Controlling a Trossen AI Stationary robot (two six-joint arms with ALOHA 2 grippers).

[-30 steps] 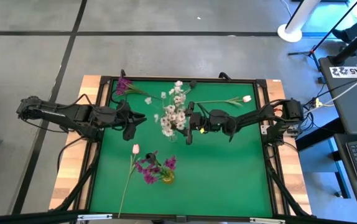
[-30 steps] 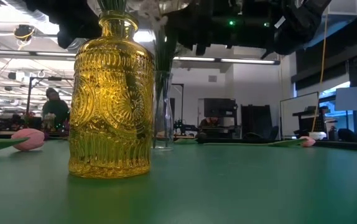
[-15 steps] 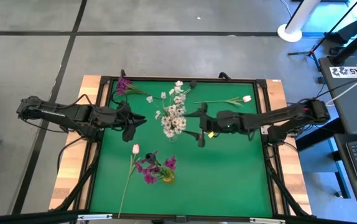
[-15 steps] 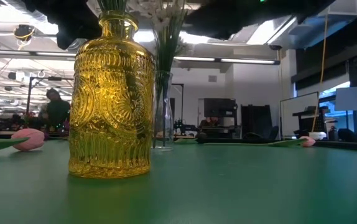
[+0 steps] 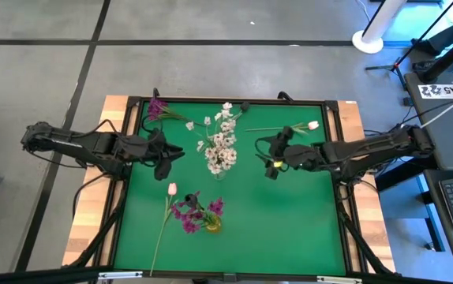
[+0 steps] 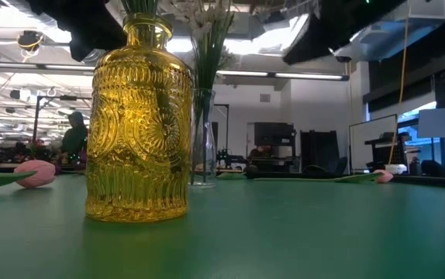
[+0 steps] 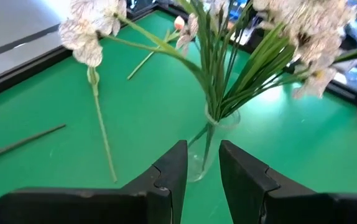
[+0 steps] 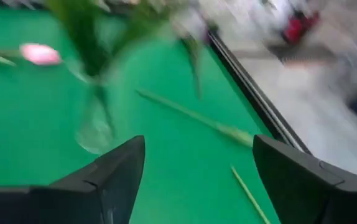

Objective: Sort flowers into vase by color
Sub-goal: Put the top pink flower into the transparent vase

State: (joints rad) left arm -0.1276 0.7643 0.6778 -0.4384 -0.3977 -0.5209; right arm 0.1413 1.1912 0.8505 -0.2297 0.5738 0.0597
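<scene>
A clear glass vase (image 5: 220, 167) near the table's middle holds white flowers (image 5: 220, 150). Nearer the front, a yellow glass vase (image 5: 211, 223) holds magenta-purple flowers (image 5: 189, 214). Lying flat on the green mat are a pink tulip (image 5: 171, 188) beside the yellow vase, another tulip (image 5: 312, 125) at the far right, a purple stem (image 5: 157, 107) at the far left, and a dark-headed flower (image 5: 211, 121). My left gripper (image 5: 181, 151) hangs left of the clear vase (image 7: 211, 124), narrowly open and empty. My right gripper (image 5: 267, 158) hangs right of it, wide open and empty (image 8: 197, 146).
A dark raised frame (image 5: 124, 181) borders the green mat. The mat's near right part (image 5: 290, 229) holds no objects. In the low view the yellow vase (image 6: 139, 124) stands close in front, with the clear vase (image 6: 201, 139) behind it.
My right gripper has drawn back from the white flowers in the clear vase toward the table's right edge, tipping from pointing down to a slant. The white flowers stay in the vase. My left arm has kept still.
</scene>
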